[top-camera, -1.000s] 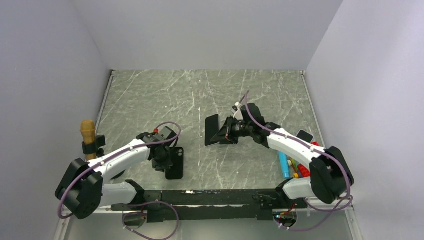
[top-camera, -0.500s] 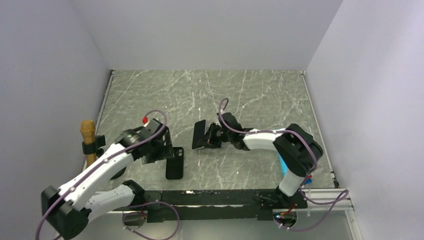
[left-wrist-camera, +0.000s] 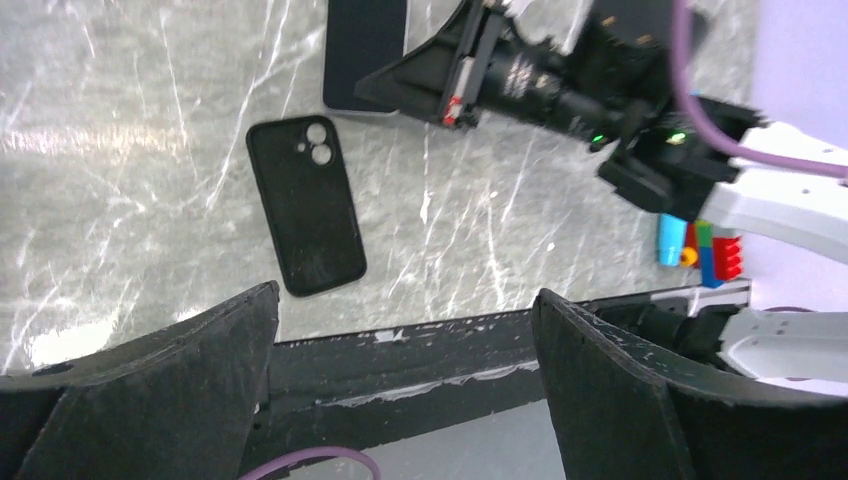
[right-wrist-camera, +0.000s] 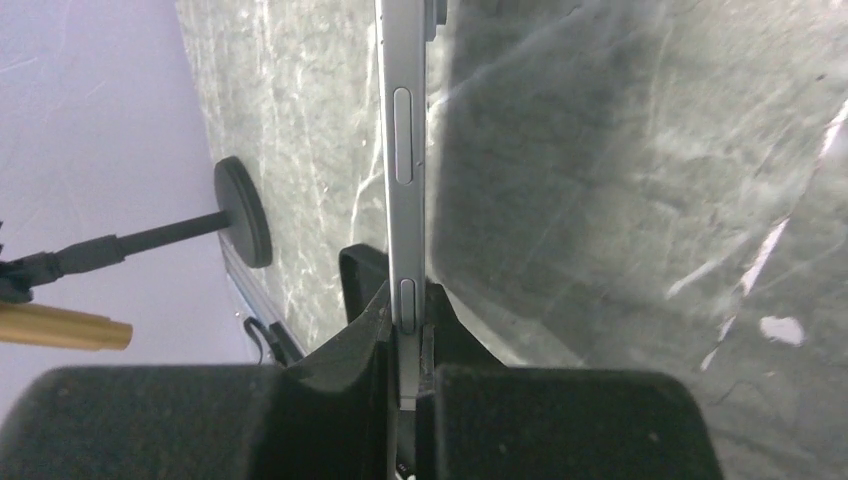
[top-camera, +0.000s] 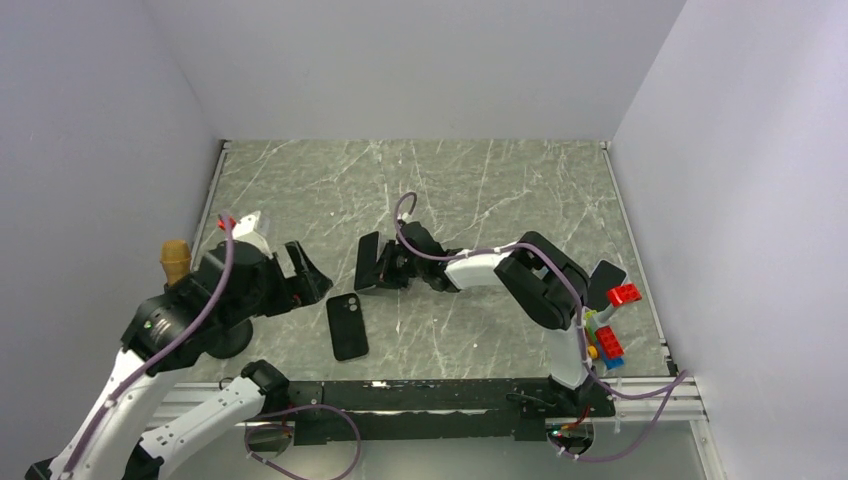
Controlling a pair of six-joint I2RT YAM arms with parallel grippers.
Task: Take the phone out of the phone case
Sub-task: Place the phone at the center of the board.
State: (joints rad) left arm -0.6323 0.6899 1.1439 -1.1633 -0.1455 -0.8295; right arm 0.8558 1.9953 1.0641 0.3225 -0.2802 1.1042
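Note:
The black phone case (top-camera: 347,326) lies flat and empty on the marble table, camera holes toward the far side; the left wrist view shows the case (left-wrist-camera: 305,220) too. My left gripper (top-camera: 303,278) hovers left of it, open and holding nothing, its jaws (left-wrist-camera: 405,300) wide apart high over the table. My right gripper (top-camera: 396,268) is shut on the phone (top-camera: 368,262), which stands tilted on its edge at mid-table, just beyond the case. In the right wrist view the phone's silver side with its buttons (right-wrist-camera: 402,150) runs up from between my fingers (right-wrist-camera: 410,300).
Coloured toy bricks (top-camera: 611,332) and a dark flat object (top-camera: 606,280) lie at the right edge. A brown wooden handle (top-camera: 176,261) on a black stand with a round base (top-camera: 226,342) is at the left. A black rail (top-camera: 430,395) runs along the near edge.
My left gripper opened, let go of the case and rose back to the left. My right arm carried the phone leftward across the table; the case stayed flat.

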